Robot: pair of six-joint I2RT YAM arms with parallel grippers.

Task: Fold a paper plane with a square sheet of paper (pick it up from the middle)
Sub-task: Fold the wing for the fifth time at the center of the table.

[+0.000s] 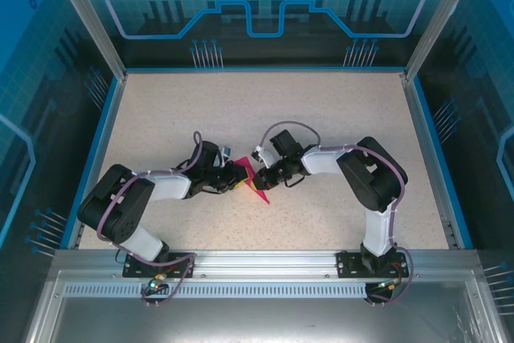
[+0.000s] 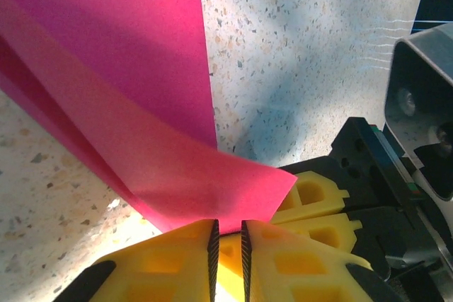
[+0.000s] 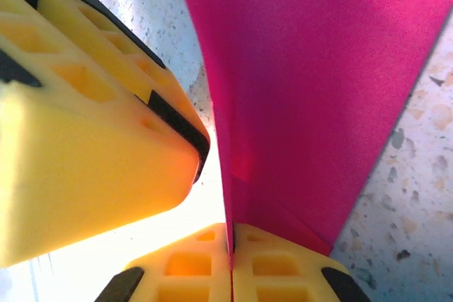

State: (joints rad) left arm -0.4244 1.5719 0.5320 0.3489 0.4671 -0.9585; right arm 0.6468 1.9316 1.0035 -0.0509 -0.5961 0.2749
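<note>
Mid-fold stage of the paper plane task; the square sheet of paper [image 1: 255, 189] lies near the middle of the table [image 1: 321, 118], between the two end effectors, and is no longer a flat square; in the top view it tapers to a point toward the near edge, which suggests that at least one diagonal fold is made; the narrow dart with a centre crease is not yet formed, so the later folds are judged to remain; in the left wrist view the paper [image 2: 127, 47] is smooth magenta, with a paler overlapping flap crossing it aslant; in the right wrist view the paper [image 3: 304, 68] rises as a sharp upright crease; right end effector [image 3: 231, 235] closed, the crease pinched between its pads; left end effector [image 2: 228, 228] nearly closed, a slim gap left between its pads, with the flap's lower edge reaching its tips; whether it grips the paper cannot be told
</note>
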